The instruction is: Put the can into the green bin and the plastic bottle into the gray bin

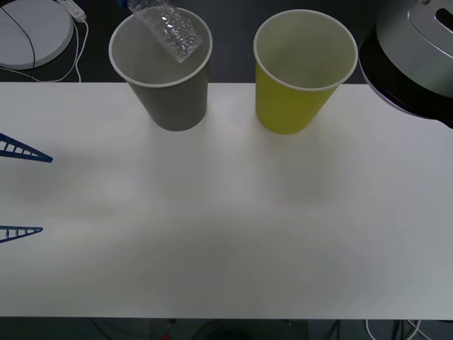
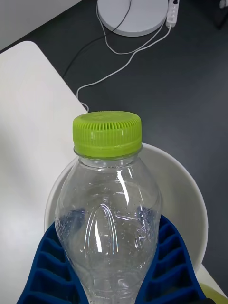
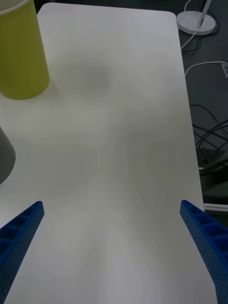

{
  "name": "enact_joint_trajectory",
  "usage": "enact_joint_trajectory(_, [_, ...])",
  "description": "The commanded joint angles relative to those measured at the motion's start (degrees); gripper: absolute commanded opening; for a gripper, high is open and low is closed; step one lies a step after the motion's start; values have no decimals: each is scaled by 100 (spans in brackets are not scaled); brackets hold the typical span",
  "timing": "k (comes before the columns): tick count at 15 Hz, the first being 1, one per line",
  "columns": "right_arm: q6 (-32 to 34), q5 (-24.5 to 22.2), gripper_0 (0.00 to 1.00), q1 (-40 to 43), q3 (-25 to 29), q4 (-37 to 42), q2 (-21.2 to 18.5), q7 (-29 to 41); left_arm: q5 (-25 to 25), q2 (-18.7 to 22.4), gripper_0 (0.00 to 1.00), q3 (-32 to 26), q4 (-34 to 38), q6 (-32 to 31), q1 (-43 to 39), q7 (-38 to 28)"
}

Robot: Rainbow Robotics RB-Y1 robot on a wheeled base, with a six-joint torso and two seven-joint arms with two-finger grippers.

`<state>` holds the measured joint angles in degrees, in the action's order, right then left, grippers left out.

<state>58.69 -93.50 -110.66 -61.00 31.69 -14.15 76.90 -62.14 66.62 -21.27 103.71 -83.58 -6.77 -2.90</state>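
The clear plastic bottle (image 1: 170, 28) hangs tilted, its ribbed base over the open mouth of the gray bin (image 1: 173, 99) at the table's back left. In the right wrist view my right gripper (image 2: 111, 256) is shut on the plastic bottle (image 2: 107, 133), lime-green cap pointing away, and the gray bin's white rim (image 2: 190, 190) lies beneath. The green bin (image 1: 294, 99) stands upright to the gray bin's right. My left gripper (image 1: 44, 195) waits open at the table's left edge, nothing between its fingers. The can is out of view.
A white round base (image 1: 28, 32) with a white cable lies on the dark floor beyond the white table (image 1: 226, 234). My right arm's grey body (image 1: 417, 57) looms at the back right. The left wrist view has the green bin (image 3: 21, 52) and bare tabletop.
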Motion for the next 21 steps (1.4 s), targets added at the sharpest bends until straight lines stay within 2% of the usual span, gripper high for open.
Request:
enact_joint_trajectory(1, [-68,34,100,9,0,-5,0,0,0,0,100,0,0,0,0,0])
enact_joint_trajectory(15, [-217,297,100,27,0,-58,-26,-52,0,0,100,0,0,0,0,0])
enact_joint_trajectory(21, [-130,552,100,405,159,514,-563,-571,0,0,100,0,0,0,0,0])
